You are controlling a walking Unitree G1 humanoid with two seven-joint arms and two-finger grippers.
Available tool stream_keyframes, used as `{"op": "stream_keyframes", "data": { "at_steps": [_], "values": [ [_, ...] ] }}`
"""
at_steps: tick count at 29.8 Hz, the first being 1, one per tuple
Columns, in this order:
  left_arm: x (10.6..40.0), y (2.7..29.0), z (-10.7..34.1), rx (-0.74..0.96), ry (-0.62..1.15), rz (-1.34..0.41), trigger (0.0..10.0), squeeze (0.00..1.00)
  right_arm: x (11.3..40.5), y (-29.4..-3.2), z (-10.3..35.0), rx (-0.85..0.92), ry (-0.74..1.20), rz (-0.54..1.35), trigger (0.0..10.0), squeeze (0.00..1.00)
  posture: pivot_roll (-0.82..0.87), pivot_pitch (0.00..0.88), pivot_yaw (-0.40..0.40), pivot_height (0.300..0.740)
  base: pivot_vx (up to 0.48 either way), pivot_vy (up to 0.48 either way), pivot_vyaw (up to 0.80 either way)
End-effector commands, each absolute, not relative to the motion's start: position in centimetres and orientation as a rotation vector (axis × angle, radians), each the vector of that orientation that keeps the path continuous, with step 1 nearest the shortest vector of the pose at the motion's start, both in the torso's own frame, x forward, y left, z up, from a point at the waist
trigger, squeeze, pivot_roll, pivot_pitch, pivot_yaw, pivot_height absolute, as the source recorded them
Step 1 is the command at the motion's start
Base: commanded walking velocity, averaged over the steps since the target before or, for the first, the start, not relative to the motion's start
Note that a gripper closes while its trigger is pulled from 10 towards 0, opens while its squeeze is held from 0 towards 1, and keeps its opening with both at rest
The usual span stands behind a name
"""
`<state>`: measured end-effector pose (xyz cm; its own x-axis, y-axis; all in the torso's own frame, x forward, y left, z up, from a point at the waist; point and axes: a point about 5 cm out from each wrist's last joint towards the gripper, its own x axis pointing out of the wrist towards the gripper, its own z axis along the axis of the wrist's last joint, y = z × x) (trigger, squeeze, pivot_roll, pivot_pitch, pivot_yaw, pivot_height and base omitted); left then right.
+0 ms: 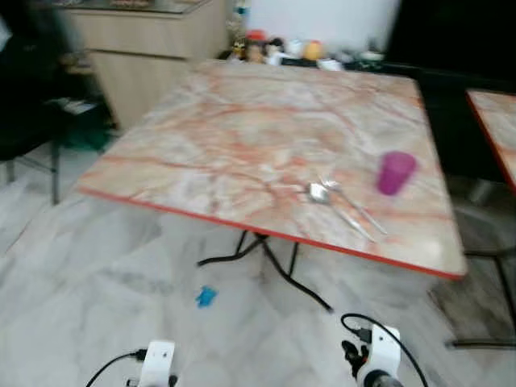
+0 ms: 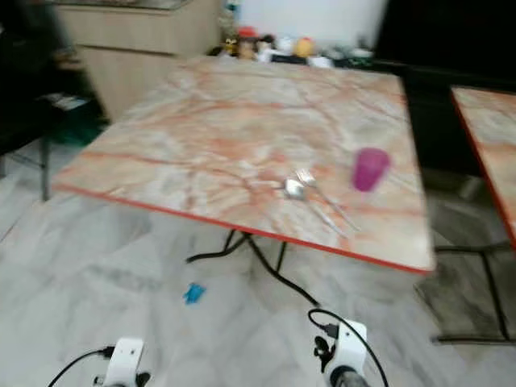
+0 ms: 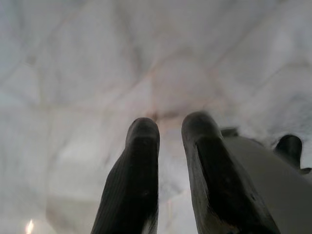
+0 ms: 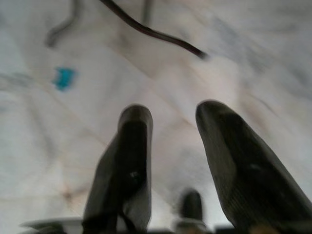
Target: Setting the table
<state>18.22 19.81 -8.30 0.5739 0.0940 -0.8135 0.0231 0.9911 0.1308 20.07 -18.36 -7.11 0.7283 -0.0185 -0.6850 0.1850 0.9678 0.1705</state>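
A purple cup stands upright on the marble-patterned table, towards its near right corner. Just left of the cup lie a spoon and a fork, side by side and angled to the near edge. Both arms hang low in front of the table, the left wrist and the right wrist over the floor. In the wrist views the left gripper and the right gripper point at the tiled floor, fingers apart with nothing between them. The eye views are blurred.
A second marble table stands to the right across a narrow gap. Small items line the far side. A wooden cabinet and a dark chair are at left. A blue scrap lies on the floor by the black table legs.
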Motion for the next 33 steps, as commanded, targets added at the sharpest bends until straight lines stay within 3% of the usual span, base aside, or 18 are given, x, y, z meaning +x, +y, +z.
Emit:
{"op": "stream_keyframes", "data": {
  "at_steps": [1,10,22,33],
  "values": [
    [18.1,19.7,-8.4,0.139,0.967,0.038,10.0,0.0,19.2,-18.2,-7.6,0.254,0.766,-0.124,10.0,0.0,0.03,0.0,-0.001,0.74,0.0,0.0,0.0],
    [18.1,19.7,-8.4,0.14,0.967,0.037,10.0,0.0,19.6,-18.4,-7.1,0.138,0.708,-0.13,10.0,0.0,0.03,0.0,-0.008,0.74,0.0,0.0,0.0],
    [18.2,19.7,-8.3,0.139,0.965,0.04,10.0,0.0,21.0,-21.1,-2.5,-0.025,0.313,-0.218,10.0,0.0,0.01,0.0,-0.015,0.74,0.0,0.0,0.0],
    [18.4,19.7,-8.3,0.135,0.952,0.051,10.0,0.0,21.5,-20.7,3.9,-0.057,0.02,-0.238,10.0,0.0,0.01,0.0,-0.018,0.74,0.0,0.0,0.0]
  ]
}}
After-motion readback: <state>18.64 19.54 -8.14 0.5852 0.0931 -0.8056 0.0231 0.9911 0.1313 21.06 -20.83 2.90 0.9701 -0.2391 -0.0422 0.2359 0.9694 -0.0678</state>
